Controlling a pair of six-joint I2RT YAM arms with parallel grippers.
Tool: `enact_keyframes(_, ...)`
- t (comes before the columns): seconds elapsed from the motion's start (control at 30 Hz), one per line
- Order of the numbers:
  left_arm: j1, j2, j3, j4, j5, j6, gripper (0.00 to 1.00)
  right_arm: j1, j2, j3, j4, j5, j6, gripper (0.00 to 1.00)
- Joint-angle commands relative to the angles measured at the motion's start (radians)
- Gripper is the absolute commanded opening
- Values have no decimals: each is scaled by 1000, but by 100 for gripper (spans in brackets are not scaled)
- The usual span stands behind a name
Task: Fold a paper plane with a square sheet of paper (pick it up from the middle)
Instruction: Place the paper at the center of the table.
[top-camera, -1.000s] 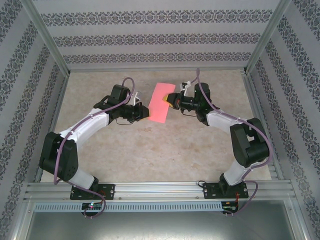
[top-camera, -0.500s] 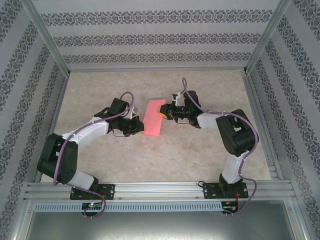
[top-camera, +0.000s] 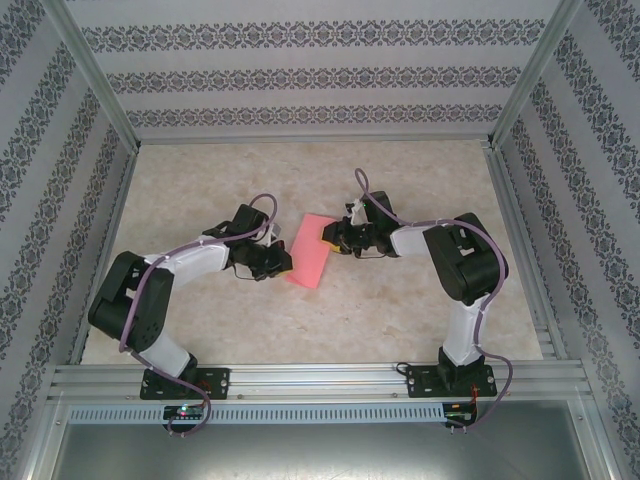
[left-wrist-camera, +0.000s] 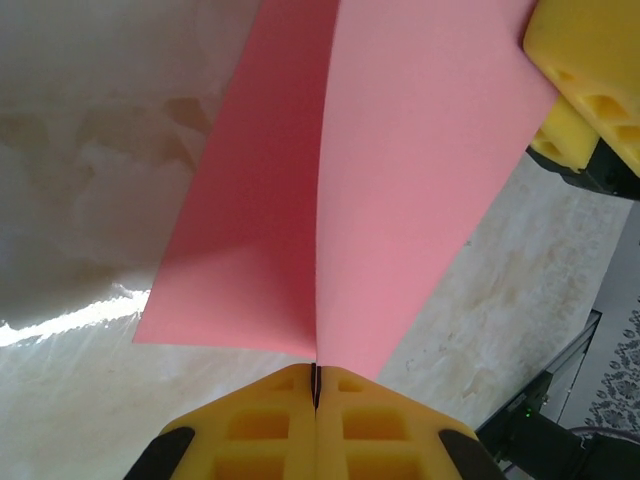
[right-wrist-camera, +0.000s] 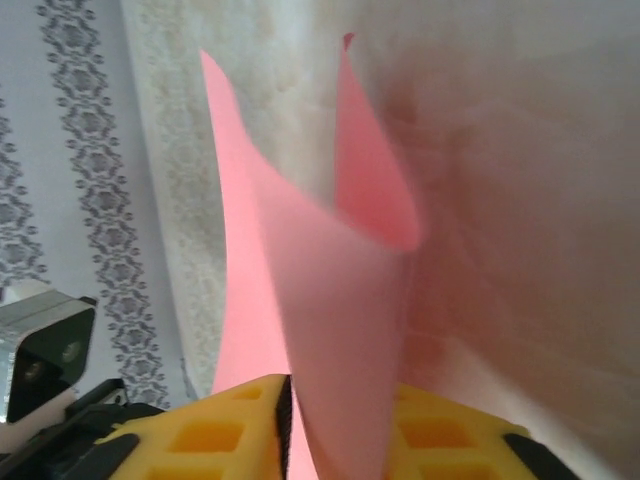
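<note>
The square sheet of paper (top-camera: 310, 262) is pink-red and folded in half, hanging between both grippers just above the table. My left gripper (top-camera: 283, 262) is shut on its near-left edge; in the left wrist view the yellow jaws (left-wrist-camera: 316, 385) pinch the crease and the two layers (left-wrist-camera: 400, 180) fan out ahead. My right gripper (top-camera: 328, 238) is at the paper's far-right edge. In the right wrist view its yellow jaws (right-wrist-camera: 340, 430) stand apart, with the curled paper (right-wrist-camera: 330, 330) loose between them. The right gripper's fingers (left-wrist-camera: 590, 60) show in the left wrist view's top right corner.
The marbled beige table (top-camera: 400, 300) is ringed by an aluminium frame (top-camera: 320, 378) and patterned walls (top-camera: 320, 80). Both arms bend inward over the middle of the table.
Both grippers have carried the paper nearer and lower, and it now tilts toward the table. The right gripper's jaws, shut on the paper before, have parted.
</note>
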Motion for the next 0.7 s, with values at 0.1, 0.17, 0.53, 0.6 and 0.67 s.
enact_keyframes(0.1, -24, 48, -7, 63, -29, -57, 2, -5, -57, 101, -331, 117, -227, 43)
enact_keyframes(0.17, -28, 53, -7, 66, -34, -67, 1, -11, -77, 125, -419, 167, -282, 47)
enact_keyframes(0.53, -47, 84, 13, 65, -54, -98, 0, -25, -201, 134, -597, 290, -381, 52)
enact_keyframes(0.6, -57, 94, 20, 66, -58, -105, 0, -2, -189, 132, -547, 271, -352, 50)
enact_keyframes(0.67, -67, 103, 29, 66, -60, -108, 0, 13, -153, 144, -518, 264, -337, 47)
